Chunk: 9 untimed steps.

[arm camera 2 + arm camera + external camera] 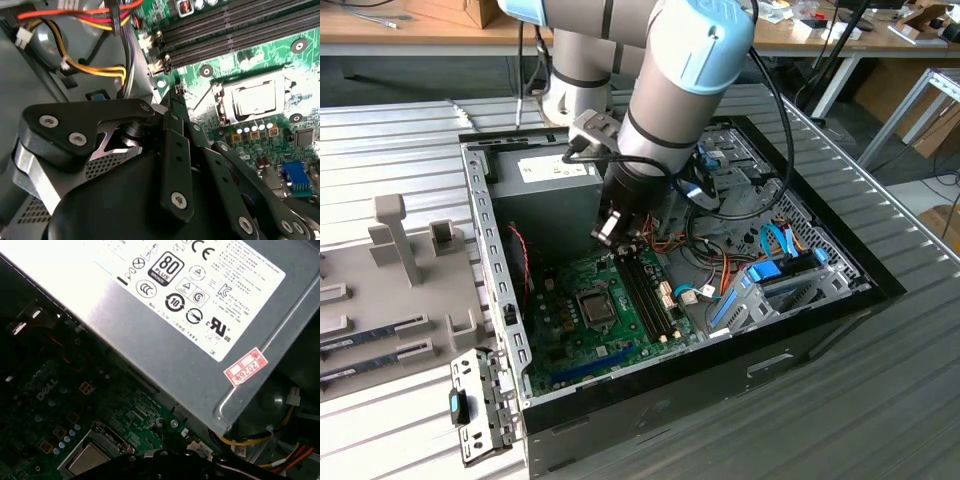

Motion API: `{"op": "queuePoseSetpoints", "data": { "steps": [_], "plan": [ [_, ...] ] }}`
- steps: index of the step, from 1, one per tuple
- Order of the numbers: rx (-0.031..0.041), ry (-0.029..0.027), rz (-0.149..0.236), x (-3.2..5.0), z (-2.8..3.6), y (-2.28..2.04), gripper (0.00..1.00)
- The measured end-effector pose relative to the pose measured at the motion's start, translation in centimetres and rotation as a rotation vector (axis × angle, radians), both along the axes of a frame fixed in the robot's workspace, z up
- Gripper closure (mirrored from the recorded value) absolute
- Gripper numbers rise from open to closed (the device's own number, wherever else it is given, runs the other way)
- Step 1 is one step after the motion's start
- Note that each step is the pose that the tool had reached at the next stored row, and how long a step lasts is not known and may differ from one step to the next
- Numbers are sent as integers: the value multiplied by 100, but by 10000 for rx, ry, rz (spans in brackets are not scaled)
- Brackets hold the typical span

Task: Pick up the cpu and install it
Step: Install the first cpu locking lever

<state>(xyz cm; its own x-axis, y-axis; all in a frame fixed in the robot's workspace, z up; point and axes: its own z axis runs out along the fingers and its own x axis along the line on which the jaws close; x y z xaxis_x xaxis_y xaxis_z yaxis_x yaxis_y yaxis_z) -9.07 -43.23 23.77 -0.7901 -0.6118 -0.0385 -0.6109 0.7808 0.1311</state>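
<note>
The cpu point(597, 308) lies flat in the metal-framed socket on the green motherboard point(560, 325), inside the open computer case. It is a silver square in both wrist views point(255, 97) point(92, 458). My gripper point(609, 227) hangs above the board, up and toward the back of the case from the socket, beside the black memory slots point(645, 290). In the second wrist view the gripper point(174, 97) comes to a single tip, shut, with nothing between the fingers. It is apart from the cpu. In the first wrist view the gripper's dark tip point(167, 437) sits next to the socket.
The grey power-supply box point(545, 170) point(190, 325) stands at the back of the case, close to the arm. Coloured cable bundles point(720, 270) and a blue drive bay point(770, 285) fill the exterior view's right side. A grey tray point(380, 300) with memory sticks lies left of the case.
</note>
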Motion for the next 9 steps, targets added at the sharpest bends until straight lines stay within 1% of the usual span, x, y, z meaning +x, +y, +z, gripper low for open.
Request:
{"op": "queuePoseSetpoints", "data": {
  "steps": [2,3,5,7,9],
  "plan": [
    [64,-1,28,-45,-1,0,89],
    [75,-2,30,-63,-1,0,89],
    [79,-3,45,-93,-1,-8,89],
    [84,-3,53,-97,-1,-22,89],
    [83,-3,59,-98,-1,-49,89]
  ]
}}
